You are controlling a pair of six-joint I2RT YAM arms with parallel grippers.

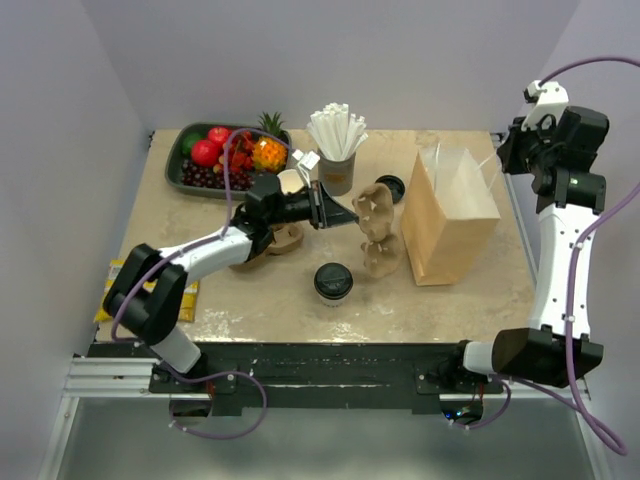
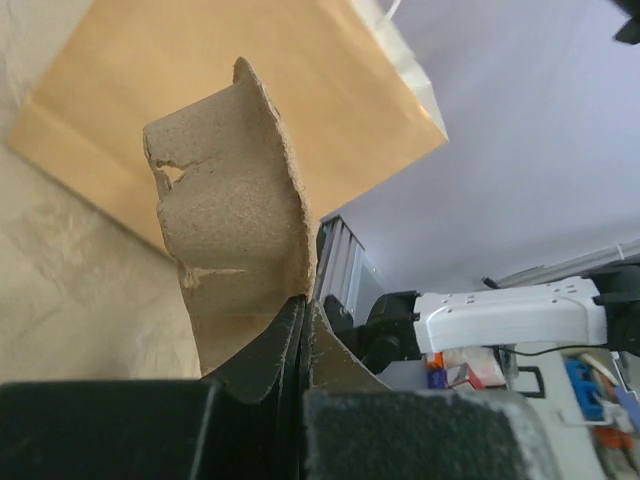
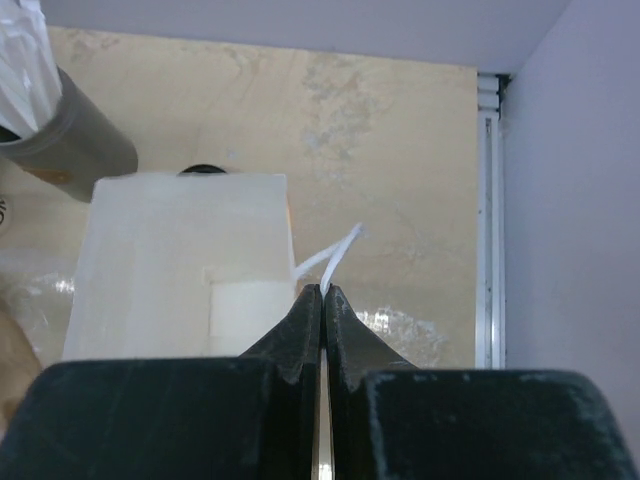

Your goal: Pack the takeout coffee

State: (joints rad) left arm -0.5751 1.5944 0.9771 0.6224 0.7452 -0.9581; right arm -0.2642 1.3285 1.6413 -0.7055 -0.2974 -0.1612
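Pinching now: left gripper [image 2: 303,312] jaws clamp the pulp carrier [image 2: 235,210] rim, right gripper [image 3: 322,295] jaws clamp the bag handle [image 3: 335,255]. Takeout coffee [image 1: 333,282] stands upright and ungripped, lower centre of the top view. Probably light, thin-walled, crushable and spillable. Grip the mid-wall gently and keep it upright.

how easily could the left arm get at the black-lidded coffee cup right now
Probably not yet: the left gripper is shut on the pulp carrier. The coffee cup itself stands in the open near that arm, nothing over it.
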